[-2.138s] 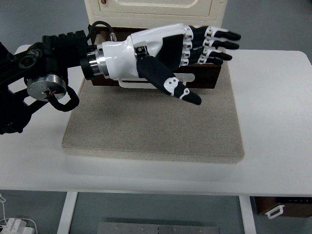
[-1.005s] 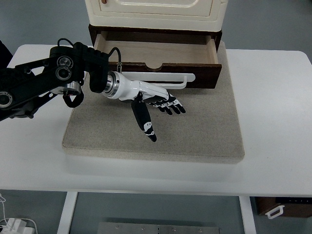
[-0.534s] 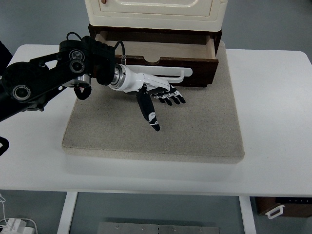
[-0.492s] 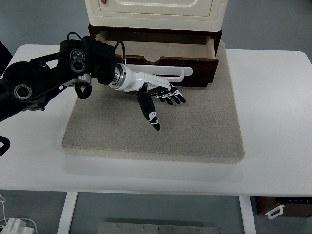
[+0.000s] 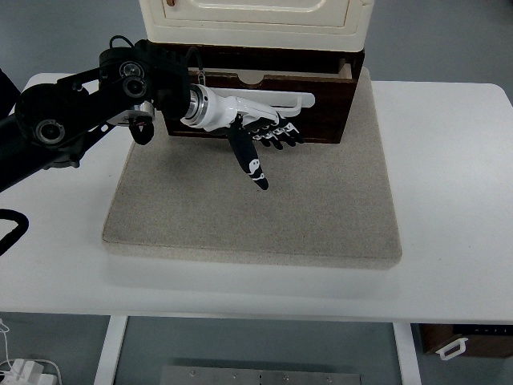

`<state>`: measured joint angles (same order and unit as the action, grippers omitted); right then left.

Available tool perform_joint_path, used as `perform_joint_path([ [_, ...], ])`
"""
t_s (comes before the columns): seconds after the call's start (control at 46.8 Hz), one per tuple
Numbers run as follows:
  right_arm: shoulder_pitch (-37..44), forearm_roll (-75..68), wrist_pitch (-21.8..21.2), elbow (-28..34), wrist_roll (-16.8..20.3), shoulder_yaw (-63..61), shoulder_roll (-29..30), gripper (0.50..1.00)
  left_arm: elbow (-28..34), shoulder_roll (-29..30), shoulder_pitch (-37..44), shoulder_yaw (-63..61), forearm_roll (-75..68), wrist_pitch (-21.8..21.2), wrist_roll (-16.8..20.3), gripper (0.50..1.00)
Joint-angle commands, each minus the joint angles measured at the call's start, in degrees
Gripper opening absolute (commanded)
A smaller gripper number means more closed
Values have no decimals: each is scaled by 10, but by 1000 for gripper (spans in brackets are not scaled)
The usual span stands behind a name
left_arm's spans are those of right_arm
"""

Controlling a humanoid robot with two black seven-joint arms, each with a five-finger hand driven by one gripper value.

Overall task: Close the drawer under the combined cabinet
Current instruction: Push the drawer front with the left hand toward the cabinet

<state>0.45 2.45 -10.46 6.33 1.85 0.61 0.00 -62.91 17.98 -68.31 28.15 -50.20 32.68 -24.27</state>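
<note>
Now — closing push | left hand (image 5: 260, 132) flat, fingers extended, holding nothing, against drawer (image 5: 264, 100) front under cabinet (image 5: 256, 20) | drawer nearly in — next: push straight until flush.

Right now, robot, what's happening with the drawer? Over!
Left hand open, flat against drawer front by the white handle. Drawer nearly shut, a sliver still open under the cabinet. Right hand out of view. Nothing blocking.

Grey mat (image 5: 256, 216) on a white table (image 5: 453, 200); white plug (image 5: 22, 372) at bottom left.
</note>
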Motion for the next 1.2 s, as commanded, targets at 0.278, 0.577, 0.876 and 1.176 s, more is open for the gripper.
perform_joint_path([
  [0.278, 0, 0, 0, 0, 0, 0, 0, 952, 47, -2, -6, 0, 0, -36, 26, 1000],
  [0.577, 0, 0, 0, 0, 0, 0, 0, 952, 68, -2, -7, 0, 0, -63, 36, 1000],
  [0.876, 1, 0, 0, 0, 0, 0, 0, 952, 69, -1, -7, 0, 3, -70, 41, 1000],
  [1.176, 0, -1, 0, 0, 0, 0, 0, 952, 14, 2, 2, 1, 11, -27, 41, 1000],
])
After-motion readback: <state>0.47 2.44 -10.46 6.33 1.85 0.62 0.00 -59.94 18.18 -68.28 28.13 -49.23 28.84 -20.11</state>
